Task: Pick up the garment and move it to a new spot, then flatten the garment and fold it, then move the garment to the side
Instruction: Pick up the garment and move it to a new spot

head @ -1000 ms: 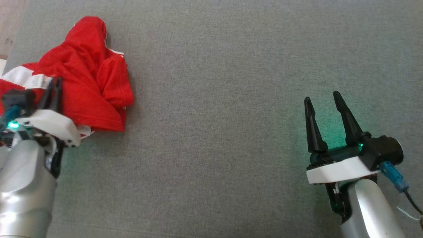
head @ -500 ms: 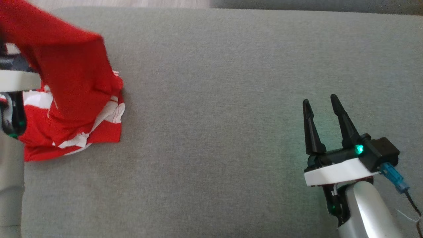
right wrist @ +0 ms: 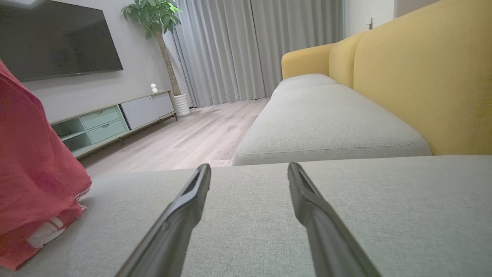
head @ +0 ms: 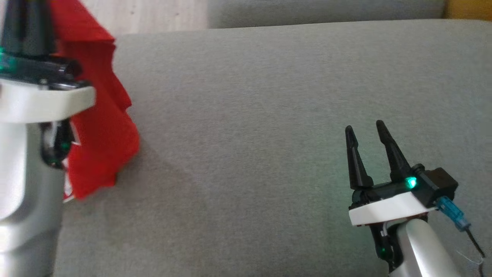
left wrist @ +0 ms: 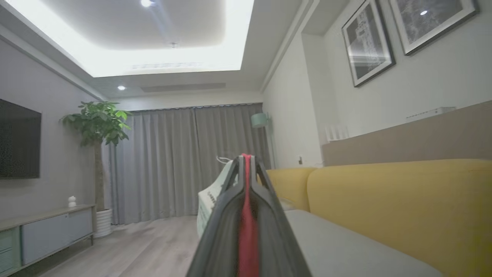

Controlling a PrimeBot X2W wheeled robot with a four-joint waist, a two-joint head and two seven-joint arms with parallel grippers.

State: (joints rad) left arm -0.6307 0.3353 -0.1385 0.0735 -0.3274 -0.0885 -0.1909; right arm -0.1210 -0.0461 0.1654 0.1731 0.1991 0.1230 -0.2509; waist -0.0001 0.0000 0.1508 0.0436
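Red garment with white stripes [head: 102, 127] hung lengthwise downward from the left end effector [left wrist: 246, 169], which was clamped on its upper edge at nine o'clock over the grey sofa cushion [head: 250, 115]. Spread wide and empty, the right end effector [head: 365, 132] sat well apart, with the garment toward its ten o'clock.

Bright ceiling cove light [left wrist: 127, 65], soft shadows, near fingers [left wrist: 226, 227] blurred, edges bowed
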